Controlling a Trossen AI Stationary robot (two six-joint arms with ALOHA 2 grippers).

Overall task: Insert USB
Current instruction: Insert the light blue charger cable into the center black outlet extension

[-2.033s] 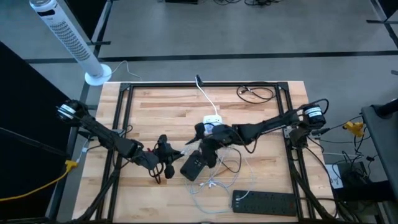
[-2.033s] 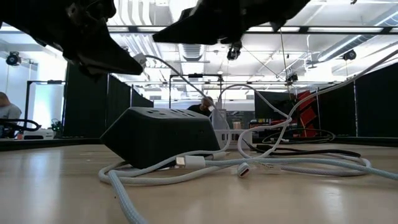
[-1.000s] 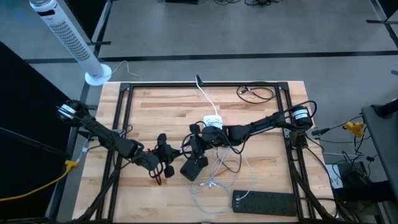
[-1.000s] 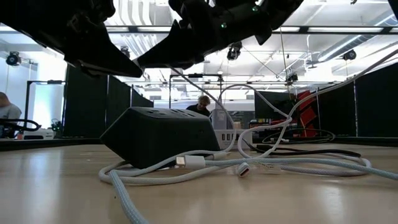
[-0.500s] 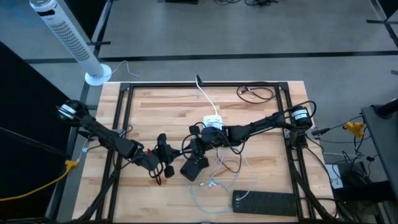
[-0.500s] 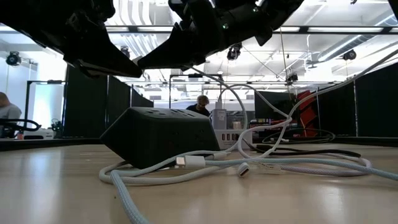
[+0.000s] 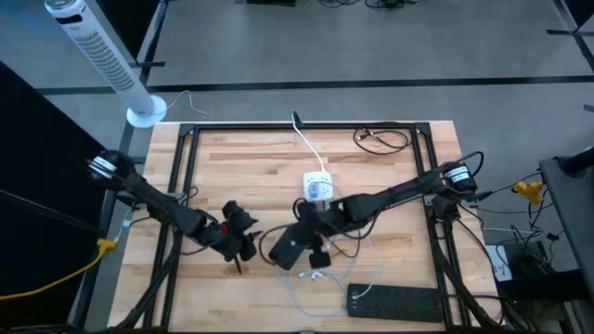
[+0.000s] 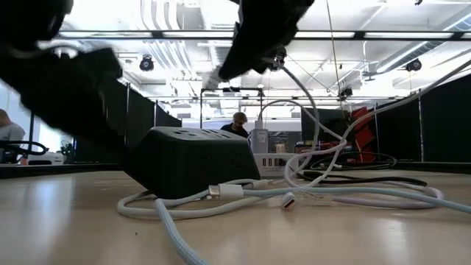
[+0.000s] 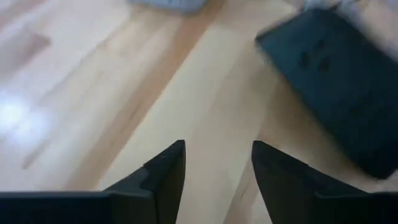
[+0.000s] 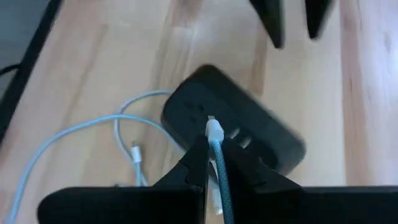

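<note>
Above the black charging hub (image 10: pixel 233 127) lying mid-desk (image 7: pixel 232 167), the right tool (image 10: pixel 211 155) is pinching a white USB plug (image 10: pixel 214 130) between closed fingers, while the left tool (image 9: pixel 214 163), just beside the hub, is holding its fingers parted and empty.

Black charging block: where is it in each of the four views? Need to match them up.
High view: black charging block low centre of the table, between both grippers.
Low view: dark wedge left of centre, cables in front.
Left wrist view: upper right corner, blurred.
Right wrist view: centre, just beyond the held white plug.
Shared landmark: the pale cable beside the block.
</note>
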